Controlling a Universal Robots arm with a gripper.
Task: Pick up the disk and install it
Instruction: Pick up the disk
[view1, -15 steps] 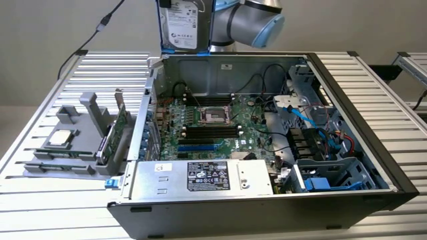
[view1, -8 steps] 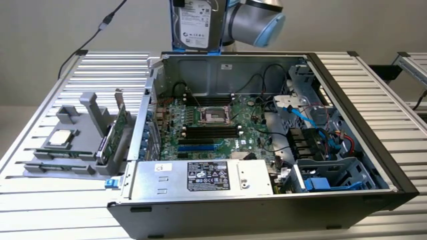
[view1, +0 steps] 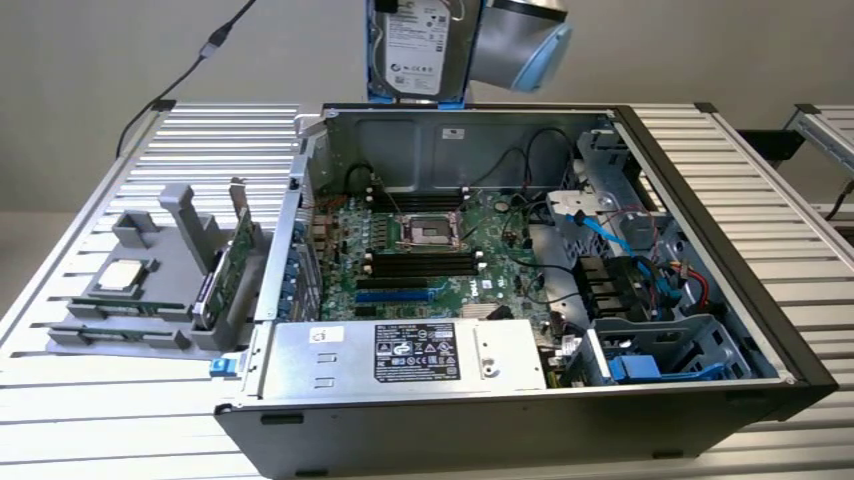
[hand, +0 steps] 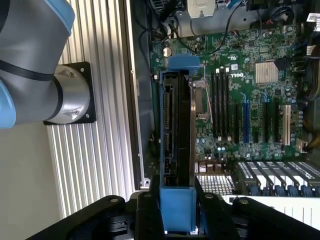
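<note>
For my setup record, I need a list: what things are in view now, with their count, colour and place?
disk: one, silver, blue carrier, held over the case.
computer case: one, black, open, on the table.
motherboard: one, green, inside the case.
power supply: one, silver, case's near side.
holder: one, grey, exterior view's left of case.
CPU chip: one, silver, on the holder.
circuit cards: count unclear, green, in the holder.
table: one, silver slats.
arm: one, grey and blue, above the case.
gripper: one, black, holding the disk.
</note>
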